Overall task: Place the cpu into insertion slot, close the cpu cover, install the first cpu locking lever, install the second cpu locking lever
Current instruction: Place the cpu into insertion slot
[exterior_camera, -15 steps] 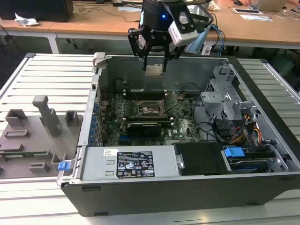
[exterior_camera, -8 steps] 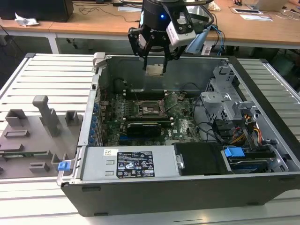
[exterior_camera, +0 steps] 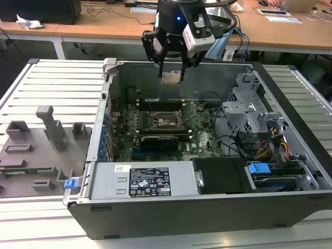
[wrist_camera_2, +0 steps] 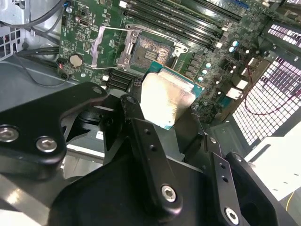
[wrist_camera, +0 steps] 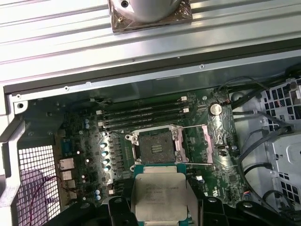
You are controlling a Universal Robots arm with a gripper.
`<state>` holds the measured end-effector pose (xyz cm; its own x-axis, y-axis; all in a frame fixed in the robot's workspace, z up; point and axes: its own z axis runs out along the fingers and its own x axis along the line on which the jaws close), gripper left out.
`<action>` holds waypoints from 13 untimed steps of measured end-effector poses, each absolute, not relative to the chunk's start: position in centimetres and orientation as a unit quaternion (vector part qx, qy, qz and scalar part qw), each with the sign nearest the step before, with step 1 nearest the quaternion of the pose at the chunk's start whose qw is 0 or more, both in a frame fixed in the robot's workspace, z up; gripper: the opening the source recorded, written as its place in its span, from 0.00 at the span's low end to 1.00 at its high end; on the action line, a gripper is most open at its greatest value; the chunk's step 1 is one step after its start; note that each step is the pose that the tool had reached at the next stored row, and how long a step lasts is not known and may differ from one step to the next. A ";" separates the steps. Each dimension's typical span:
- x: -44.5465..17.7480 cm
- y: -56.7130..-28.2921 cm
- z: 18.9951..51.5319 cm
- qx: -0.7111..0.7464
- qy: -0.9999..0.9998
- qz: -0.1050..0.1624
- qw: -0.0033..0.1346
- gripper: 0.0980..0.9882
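Gripping the cpu [wrist_camera: 160, 197] by its edges, the gripper [exterior_camera: 171, 72] has its jaws clenched on the chip and holds it in the air inside the open computer case [exterior_camera: 207, 207], well above the insertion slot [wrist_camera: 155, 146]. The slot is empty, and the cpu cover [wrist_camera: 201, 141] lies swung open beside it. Risk, as judged: a skewed descent would seat the chip crooked and damage the contacts; a slip would drop it onto the green board [wrist_camera: 228, 165].

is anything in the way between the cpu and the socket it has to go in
Nothing visible does. The gripper holds the cpu in the air, the insertion slot lies bare below it, and the cpu cover is swung open beside the slot, off the opening.
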<state>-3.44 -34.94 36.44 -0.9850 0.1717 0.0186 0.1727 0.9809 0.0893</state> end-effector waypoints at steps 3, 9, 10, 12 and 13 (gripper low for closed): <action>-3.5 -34.9 36.4 -0.095 -0.994 -0.046 0.005 0.48; -3.5 -34.9 36.3 -0.111 -0.993 -0.046 0.004 0.48; -3.5 -34.9 36.3 -0.113 -0.993 -0.046 0.004 0.48; -3.5 -34.9 36.3 -0.117 -0.992 -0.046 0.004 0.48; -3.5 -34.9 36.3 -0.118 -0.992 -0.046 0.004 0.48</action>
